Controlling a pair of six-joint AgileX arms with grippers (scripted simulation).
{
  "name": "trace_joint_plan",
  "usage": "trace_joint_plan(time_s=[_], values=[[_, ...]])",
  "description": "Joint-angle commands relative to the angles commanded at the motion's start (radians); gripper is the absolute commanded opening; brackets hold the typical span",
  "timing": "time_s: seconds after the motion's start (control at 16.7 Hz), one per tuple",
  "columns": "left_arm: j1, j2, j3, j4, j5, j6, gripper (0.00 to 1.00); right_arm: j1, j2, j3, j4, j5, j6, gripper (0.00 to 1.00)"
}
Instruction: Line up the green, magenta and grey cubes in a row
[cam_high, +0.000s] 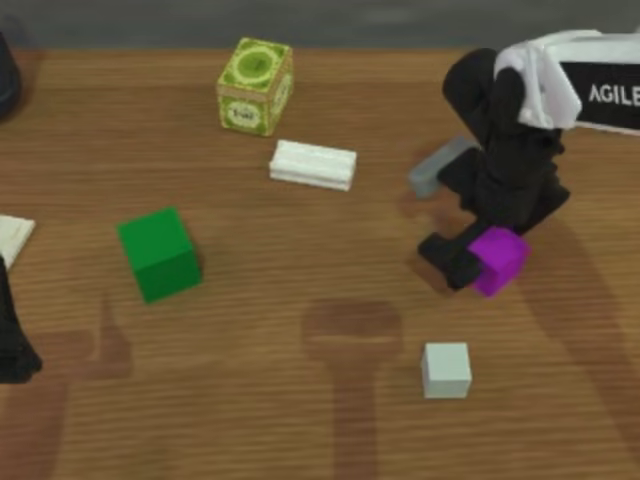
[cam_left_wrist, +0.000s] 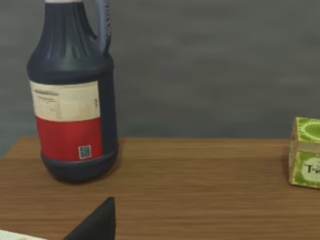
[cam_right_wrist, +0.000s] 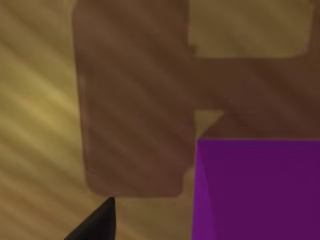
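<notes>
Right claw (cam_high: 478, 258) sits at the table's (cam_high: 300, 400) right half, w/ the magenta cube (cam_high: 498, 259) between its black fingers, but it's still open around that cube; whether the cube touches the wood or hangs just above it can't be told from the top view. In the right wrist view the magenta cube (cam_right_wrist: 257, 187) fills one corner, close to the lens, over striped wood and a big dark shadow, w/ one black fingertip (cam_right_wrist: 97, 222) poking in at the edge. Grey cube (cam_high: 446, 369) rests on the table nearer the front edge, a bit left of the magenta one and apart from it. Green cube (cam_high: 158, 253) is well off on the left half, alone, turned slightly askew. Toward the back sit a yellow-green printed box (cam_high: 255, 85) and, just in front of it and to the right, a white ridged block (cam_high: 313, 164); a small grey slab (cam_high: 437, 167) pokes out beside the right arm. Left arm parked at the far left edge; its claw (cam_high: 15, 350) shows only as a dark shape there, can't tell if wide or narrow. Left wrist view shows a dark bottle (cam_left_wrist: 74, 95) w/ red-and-white label standing on the wood, and the printed box (cam_left_wrist: 305, 159) at the side.
</notes>
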Motion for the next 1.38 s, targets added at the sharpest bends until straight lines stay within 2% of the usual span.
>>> trace_joint_plan(time_s=[0.36, 1.14, 1.38], values=[[0.0, 0.0, 0.0, 0.0, 0.0, 0.0, 1.0, 0.0, 0.025, -0.036, 0.053, 0.0, 0.0, 1.0], [0.0, 0.0, 0.0, 0.0, 0.0, 0.0, 1.0, 0.0, 0.025, -0.036, 0.053, 0.0, 0.0, 0.02], [0.0, 0.0, 0.0, 0.0, 0.0, 0.0, 1.0, 0.0, 0.025, -0.036, 0.053, 0.0, 0.0, 0.0]])
